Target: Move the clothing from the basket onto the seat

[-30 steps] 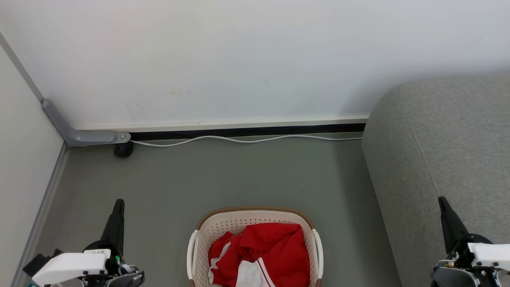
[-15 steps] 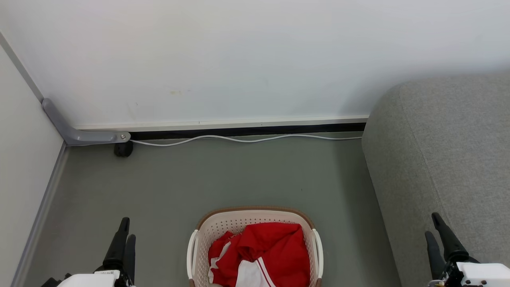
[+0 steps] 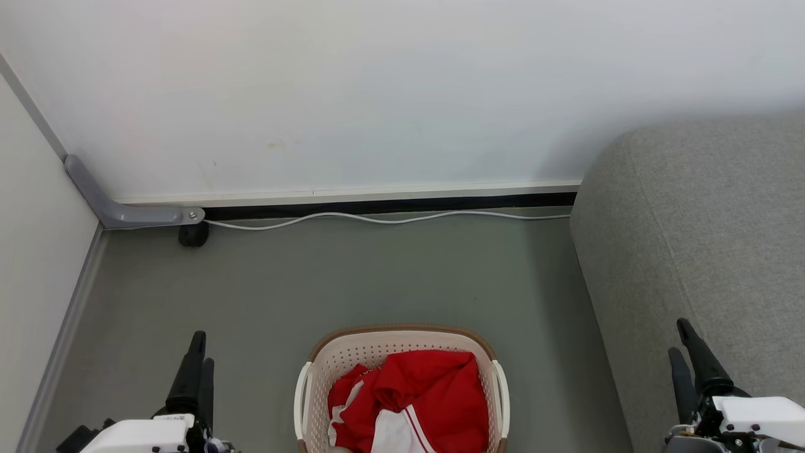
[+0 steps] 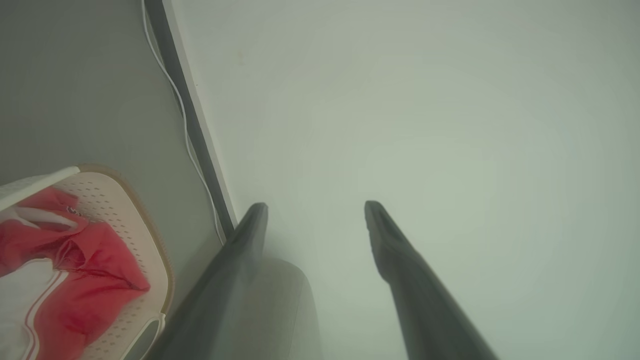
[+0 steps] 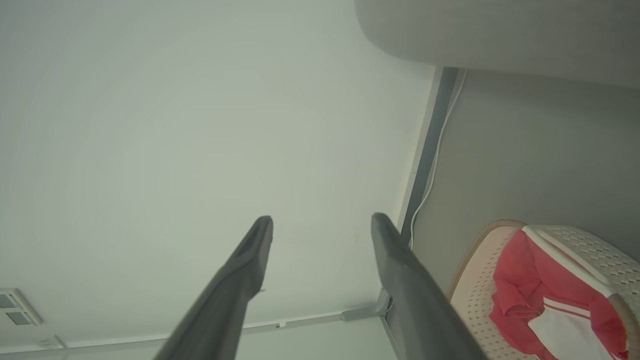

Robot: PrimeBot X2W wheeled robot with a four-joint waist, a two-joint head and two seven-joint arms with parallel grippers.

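The cream basket (image 3: 352, 355) with a brown rim stands on the floor at the bottom centre of the head view, holding crumpled red clothing (image 3: 415, 396) with white panels and striped trim. The basket (image 4: 135, 220) and clothing (image 4: 75, 270) also show at the lower left of the left wrist view. In the right wrist view the basket (image 5: 475, 290) and clothing (image 5: 530, 285) sit at the lower right. The grey seat (image 3: 704, 233) fills the right side. My left gripper (image 3: 200, 346) hangs open left of the basket; my right gripper (image 3: 679, 336) is open in front of the seat, both empty.
A white wall runs across the back with a dark gap under its skirting, and a white cable (image 3: 377, 220) lies along it. A grey bracket (image 3: 126, 214) and a small black caster (image 3: 194, 234) sit in the far left corner. Grey floor (image 3: 352, 277) stretches between basket and wall.
Both grippers went from shut to open, their fingers now parted. Both arms dropped lower in the head view.
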